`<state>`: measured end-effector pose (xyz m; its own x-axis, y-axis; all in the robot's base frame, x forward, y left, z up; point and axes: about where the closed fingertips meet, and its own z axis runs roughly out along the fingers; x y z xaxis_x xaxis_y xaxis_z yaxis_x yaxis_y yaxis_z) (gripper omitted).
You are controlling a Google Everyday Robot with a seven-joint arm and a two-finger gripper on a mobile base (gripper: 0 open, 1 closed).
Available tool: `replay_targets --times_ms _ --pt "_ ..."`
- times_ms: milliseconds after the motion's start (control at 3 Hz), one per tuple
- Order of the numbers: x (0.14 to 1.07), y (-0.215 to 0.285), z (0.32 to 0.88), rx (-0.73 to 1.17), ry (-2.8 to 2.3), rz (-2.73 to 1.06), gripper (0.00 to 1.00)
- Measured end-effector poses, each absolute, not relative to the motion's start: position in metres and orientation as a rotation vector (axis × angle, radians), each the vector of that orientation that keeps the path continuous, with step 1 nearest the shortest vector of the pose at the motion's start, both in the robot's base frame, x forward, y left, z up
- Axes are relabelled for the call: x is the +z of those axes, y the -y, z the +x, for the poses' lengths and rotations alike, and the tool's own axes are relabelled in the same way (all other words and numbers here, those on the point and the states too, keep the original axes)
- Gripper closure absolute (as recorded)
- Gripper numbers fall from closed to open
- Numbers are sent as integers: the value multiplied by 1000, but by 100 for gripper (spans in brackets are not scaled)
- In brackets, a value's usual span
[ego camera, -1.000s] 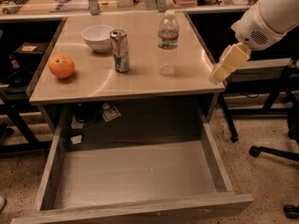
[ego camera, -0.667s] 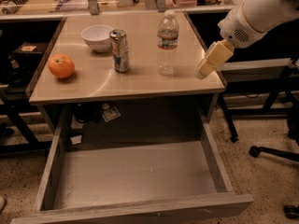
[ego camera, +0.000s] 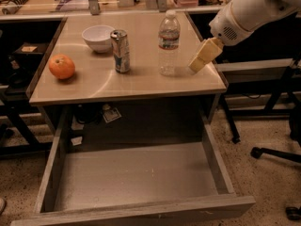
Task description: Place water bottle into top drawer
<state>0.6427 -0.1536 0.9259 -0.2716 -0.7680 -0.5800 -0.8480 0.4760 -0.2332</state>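
Wide shallow grey wood-grain top drawer (ego camera: 141, 178) pulled open in front, tan tabletop (ego camera: 141, 84) behind, clear ribbed plastic water bottle (ego camera: 169, 44) upright there, pale yellow gripper (ego camera: 203, 58) just right of it, holding nothing, opening cannot be told, silver-blue drink can (ego camera: 121, 51), round orange (ego camera: 61, 66), white bowl (ego camera: 98, 36) leftward.

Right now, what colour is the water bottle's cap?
White, camera view; gripper hovers beside the water bottle.

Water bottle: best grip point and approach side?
Probably grip the water bottle on its ribbed body just below the label, coming level from the right, where the gripper hovers. It stands upright, and the can stands on its left.
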Motion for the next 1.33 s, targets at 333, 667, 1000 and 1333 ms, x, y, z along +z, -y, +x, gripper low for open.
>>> replay_targets --times_ms 333,667,1000,1333 --pt "914 140 660 207 -2042 -1307 0" --pt "903 115 687 261 -2008 -1280 0" --pt "894 93 706 307 -1989 -1276 0" --pt "889 79 717 344 -1977 -1274 0"
